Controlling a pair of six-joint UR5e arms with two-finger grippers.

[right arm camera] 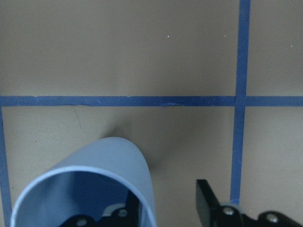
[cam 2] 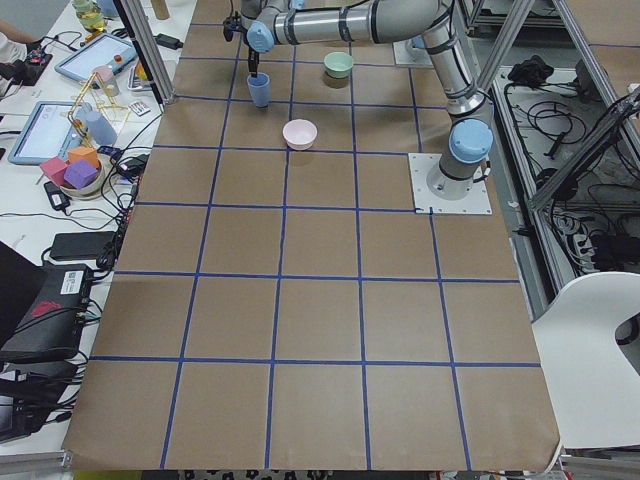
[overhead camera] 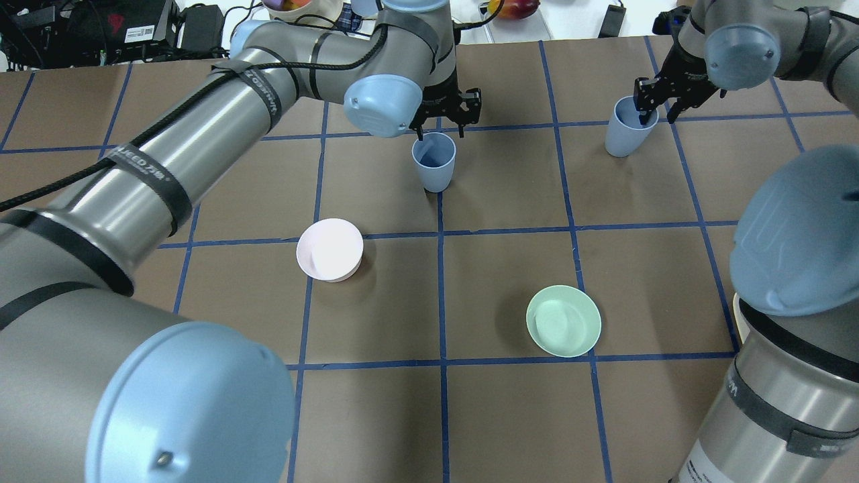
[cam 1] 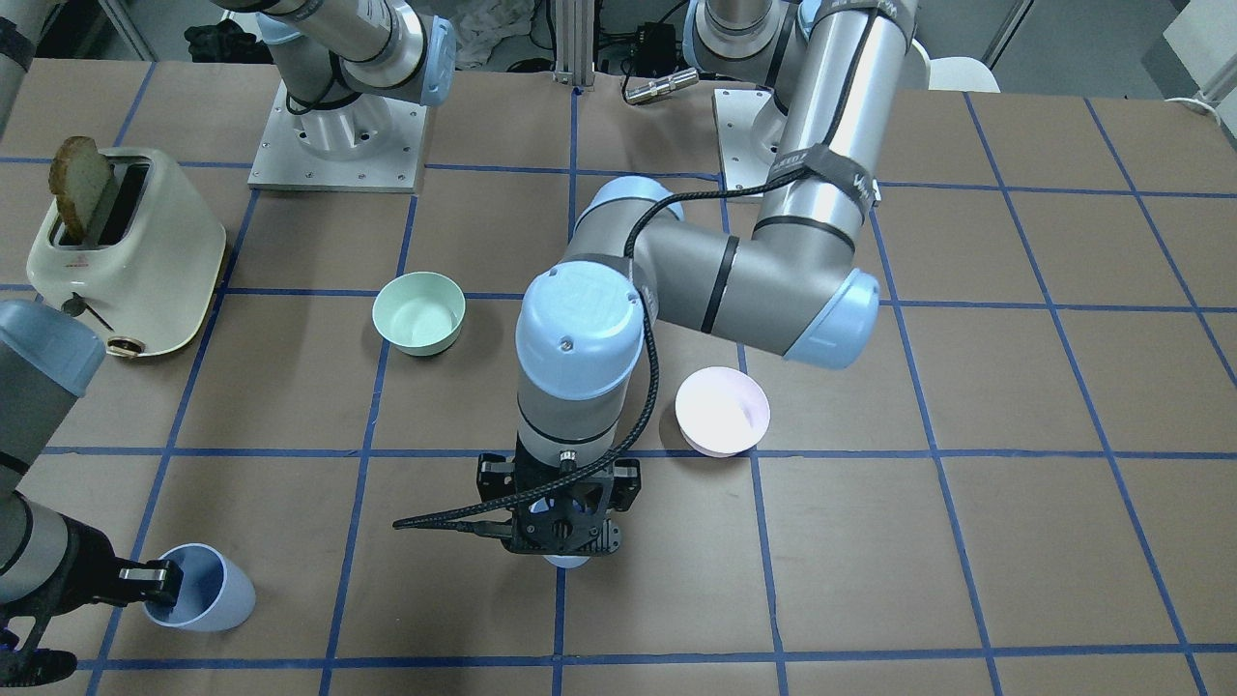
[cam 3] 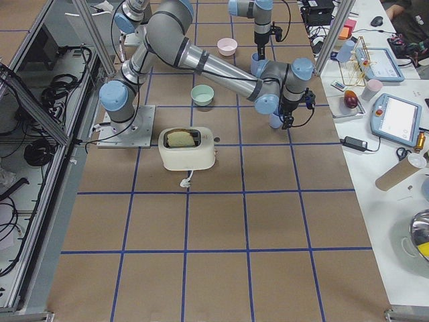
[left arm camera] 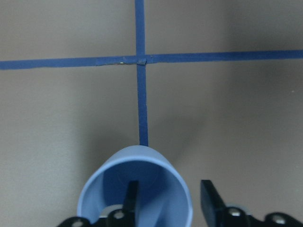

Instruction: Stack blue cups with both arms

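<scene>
One blue cup [overhead camera: 434, 161] stands upright on a tape line at the far middle of the table. My left gripper [overhead camera: 439, 127] hangs over it, open. In the left wrist view one finger [left arm camera: 130, 201] is inside the cup [left arm camera: 142, 165] and the other finger [left arm camera: 208, 201] is outside its wall, with a gap. The second blue cup [overhead camera: 625, 131] stands upright at the far right. My right gripper [overhead camera: 654, 113] is open over its rim. In the right wrist view one finger is inside the cup [right arm camera: 109, 161] and the other finger [right arm camera: 206, 201] is outside, apart from the wall.
A pale pink bowl [overhead camera: 329, 249] and a mint-green bowl [overhead camera: 563, 320] sit on the table nearer the robot. A cream toaster [cam 1: 126, 256] with a slice of bread stands on my right side. Operators' items line the far table edge [cam 3: 375, 87].
</scene>
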